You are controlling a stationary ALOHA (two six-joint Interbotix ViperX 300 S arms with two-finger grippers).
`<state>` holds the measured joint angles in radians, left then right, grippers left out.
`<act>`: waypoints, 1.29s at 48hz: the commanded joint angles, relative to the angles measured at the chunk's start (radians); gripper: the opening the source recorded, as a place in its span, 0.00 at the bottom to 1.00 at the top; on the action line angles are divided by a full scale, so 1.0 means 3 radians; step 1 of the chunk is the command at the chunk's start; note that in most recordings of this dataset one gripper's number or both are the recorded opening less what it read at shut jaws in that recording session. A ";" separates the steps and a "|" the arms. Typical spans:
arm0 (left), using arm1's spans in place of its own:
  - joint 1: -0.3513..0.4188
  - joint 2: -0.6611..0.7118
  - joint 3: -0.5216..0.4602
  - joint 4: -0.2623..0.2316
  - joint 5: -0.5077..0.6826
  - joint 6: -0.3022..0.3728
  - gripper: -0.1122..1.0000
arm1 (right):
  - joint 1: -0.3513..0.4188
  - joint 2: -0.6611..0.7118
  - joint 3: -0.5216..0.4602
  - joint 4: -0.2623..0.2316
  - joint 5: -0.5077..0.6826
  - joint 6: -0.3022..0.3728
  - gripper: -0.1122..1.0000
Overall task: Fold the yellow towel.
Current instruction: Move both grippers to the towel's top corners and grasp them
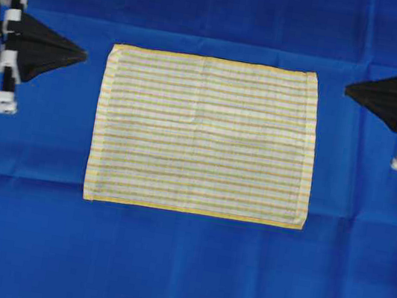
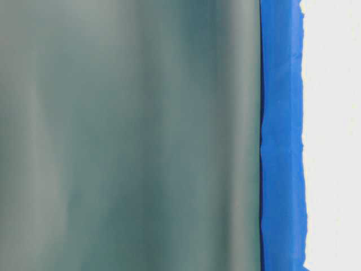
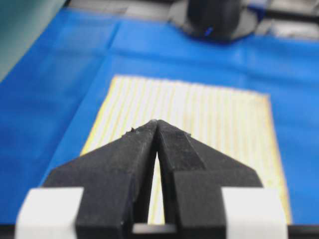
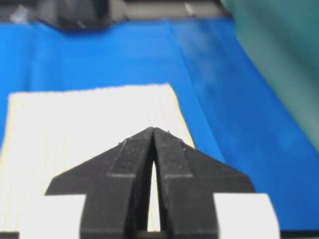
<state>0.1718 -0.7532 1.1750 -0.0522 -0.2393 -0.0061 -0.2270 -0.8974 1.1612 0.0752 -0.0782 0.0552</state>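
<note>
Filling the bottom of the left wrist view: left hand, black fingers pressed together at the tips, gripping nothing, touching nothing, hovering short of the yellow towel. Same in the right wrist view: right hand, tips meeting, carrying nothing, pointing toward the towel's opposite short edge.

Lying flat and fully spread at the middle of the blue table cloth covering the bench. Seen from overhead: both hands sitting well apart from the towel, one off each short side, tips aiming inward at it. Showing only from above: the full rectangle, all four corners, faint crease lines crossing it. Showing only in the left wrist view: a dark round arm base beyond the towel's far edge. Giving nothing of towel or hands at table level: just a blurred grey-green surface close to the lens and a strip of blue cloth beside it.

Looking white with fine yellow stripes running parallel, yellow hems along the edges, unfolded.
</note>
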 commanded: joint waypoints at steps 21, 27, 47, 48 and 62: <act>0.0557 0.1212 -0.0153 -0.0005 -0.0036 0.0015 0.82 | -0.0711 0.1468 -0.0097 0.0072 0.0020 0.0210 0.79; 0.0598 0.1544 -0.0194 -0.0005 -0.0153 0.0010 0.79 | -0.0823 0.1912 -0.0153 0.0087 -0.0169 0.0210 0.75; 0.0854 0.2413 -0.0383 -0.0010 -0.0378 0.0020 0.77 | -0.0992 0.2777 -0.0389 0.0097 -0.0435 0.0205 0.75; 0.0864 0.2449 -0.0389 -0.0005 -0.0378 0.0020 0.77 | -0.0992 0.2797 -0.0394 0.0097 -0.0440 0.0205 0.75; 0.0879 0.2730 -0.0430 -0.0026 -0.0383 -0.0005 0.51 | -0.1043 0.2930 -0.0358 0.0092 -0.0486 0.0189 0.55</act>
<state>0.4372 0.0614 1.0538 -0.0568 -0.3590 -0.0046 -0.5323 -0.0138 1.0554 0.1012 -0.2163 0.1150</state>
